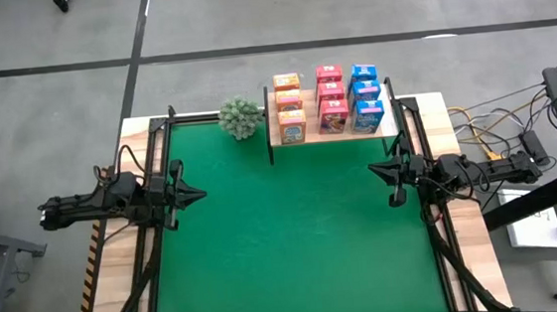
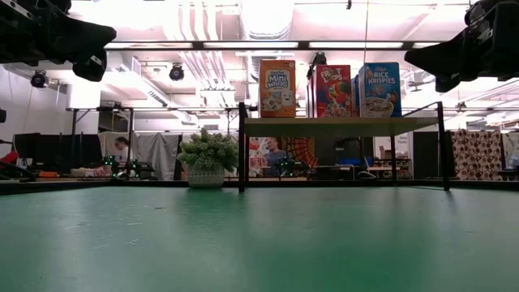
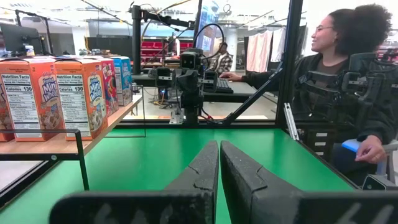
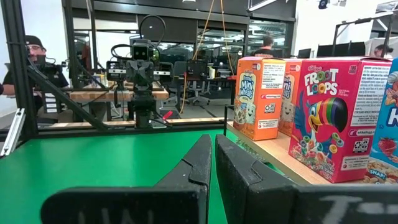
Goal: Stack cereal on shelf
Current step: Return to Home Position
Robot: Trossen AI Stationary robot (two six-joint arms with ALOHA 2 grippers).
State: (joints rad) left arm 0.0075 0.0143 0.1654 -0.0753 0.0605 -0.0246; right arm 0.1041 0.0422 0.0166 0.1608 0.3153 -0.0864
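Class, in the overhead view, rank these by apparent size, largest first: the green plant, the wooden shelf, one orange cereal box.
1. shelf
2. plant
3. orange cereal box, somewhat smaller than the plant

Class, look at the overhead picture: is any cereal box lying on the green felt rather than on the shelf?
No: all nine cereal boxes stand on the shelf, in three columns of orange, red and blue.

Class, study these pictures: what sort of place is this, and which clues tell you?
Probably a robotics lab or workshop: a green test table, exposed ceiling ducts, and a person seated nearby.
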